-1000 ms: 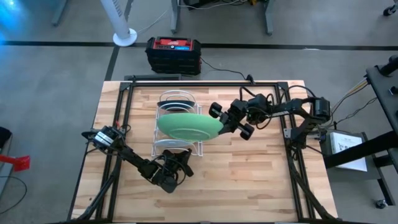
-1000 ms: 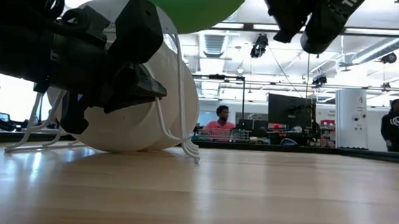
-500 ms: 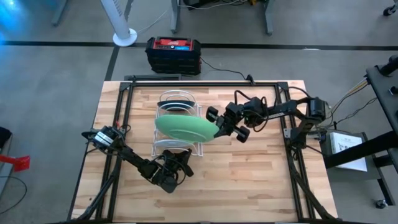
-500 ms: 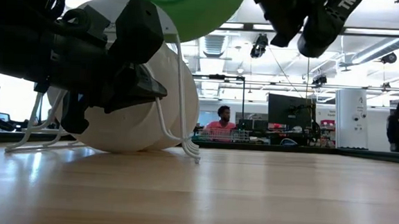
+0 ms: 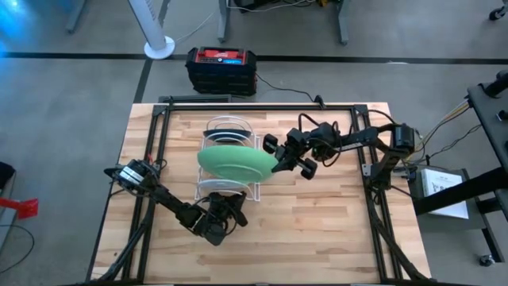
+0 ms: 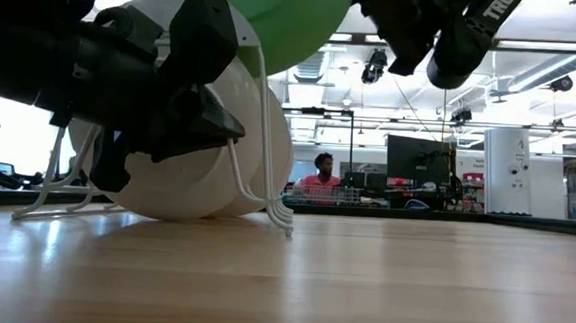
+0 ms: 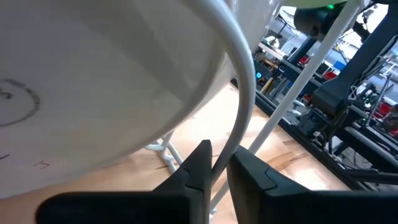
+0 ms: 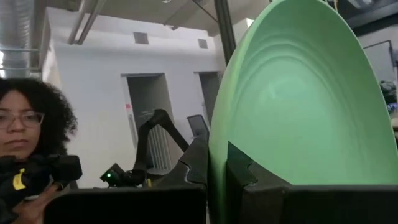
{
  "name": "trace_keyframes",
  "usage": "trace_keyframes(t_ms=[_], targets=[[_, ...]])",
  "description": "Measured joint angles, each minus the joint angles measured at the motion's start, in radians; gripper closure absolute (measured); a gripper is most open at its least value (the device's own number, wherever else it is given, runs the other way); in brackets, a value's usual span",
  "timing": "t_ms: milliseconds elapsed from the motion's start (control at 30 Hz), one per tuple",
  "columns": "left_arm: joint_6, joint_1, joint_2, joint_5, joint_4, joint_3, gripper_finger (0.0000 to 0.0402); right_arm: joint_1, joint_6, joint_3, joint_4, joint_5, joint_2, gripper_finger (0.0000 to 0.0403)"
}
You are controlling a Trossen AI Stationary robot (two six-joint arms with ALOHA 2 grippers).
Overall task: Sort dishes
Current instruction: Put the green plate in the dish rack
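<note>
My right gripper (image 5: 274, 163) pinches the rim of the light green plate (image 5: 234, 163), its 2 fingers (image 8: 239, 171) clamped on either side of the edge, holding the dish in the air above the white wire rack (image 5: 208, 191) at mid-table. A white plate (image 6: 202, 171) stands on edge in that rack. My left gripper (image 7: 214, 171) sits low at the rack's near end, its 2 fingers nearly together around a white rack wire. A person (image 8: 25, 146) shows in the room beyond the table.
</note>
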Motion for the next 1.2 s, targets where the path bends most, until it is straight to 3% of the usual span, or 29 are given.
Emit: trace_keyframes(t_ms=[267, 533, 833, 1100, 1200], targets=[[0.006, 0.000, -0.013, 0.035, 0.000, 0.000, 0.0338, -0.009, -0.002, 0.000, 0.001, -0.023, -0.040, 0.0403], [0.016, -0.002, -0.025, 0.068, 0.001, 0.000, 0.0330, -0.009, -0.015, 0.000, -0.001, -0.023, -0.057, 0.0403], [0.015, -0.007, -0.037, 0.037, 0.005, -0.001, 0.0325, -0.038, -0.004, 0.000, -0.003, -0.059, -0.128, 0.0403], [0.016, -0.010, -0.072, 0.039, 0.005, -0.001, 0.0253, -0.039, 0.025, -0.006, -0.006, -0.108, -0.176, 0.0403], [0.052, -0.017, -0.097, 0.116, -0.007, -0.004, 0.0223, -0.044, 0.040, -0.010, -0.006, -0.124, -0.192, 0.0403]])
